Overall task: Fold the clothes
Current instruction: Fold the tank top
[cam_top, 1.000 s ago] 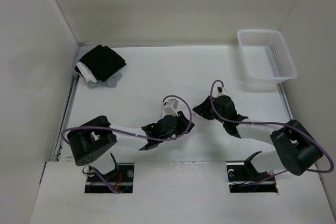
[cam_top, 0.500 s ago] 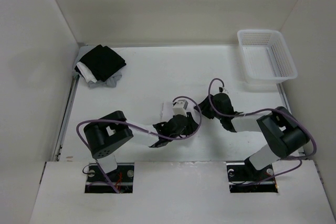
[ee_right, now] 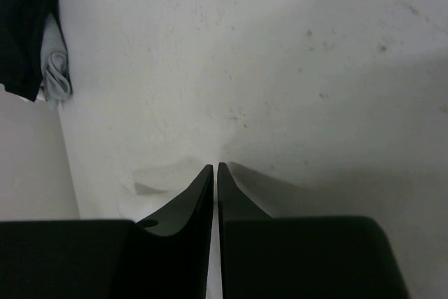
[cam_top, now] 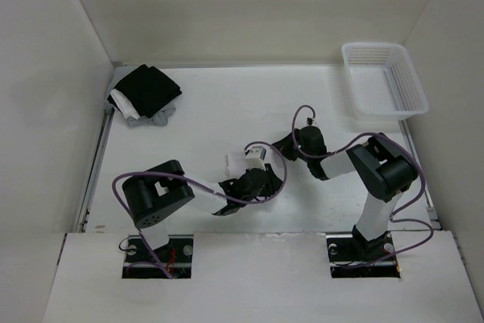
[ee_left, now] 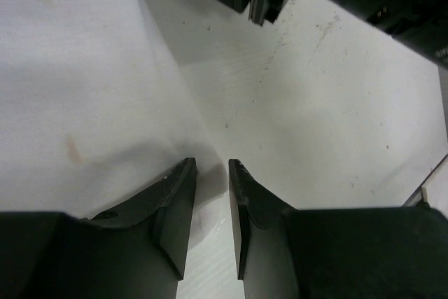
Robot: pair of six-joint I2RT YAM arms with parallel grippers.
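The clothes (ee_left: 84, 68) are a white fabric sheet lying flat on the table, filling the left half of the left wrist view; their edge runs diagonally down to my left gripper (ee_left: 212, 166). That gripper is low over the edge, jaws a narrow gap apart. In the top view the left gripper (cam_top: 277, 175) and right gripper (cam_top: 283, 147) are close together mid-table, and the white garment does not stand out from the white table. The right gripper (ee_right: 215, 167) is closed to a thin slit at a small raised fold of the clothes (ee_right: 157, 183).
A pile of black, white and grey clothes (cam_top: 145, 92) lies in the far left corner, also in the right wrist view as the pile (ee_right: 28, 26). A white plastic basket (cam_top: 384, 81) stands at the far right. Walls enclose the table on three sides.
Both arms moved down, keeping the grippers close together mid-table. The right gripper moved left and its jaws closed.
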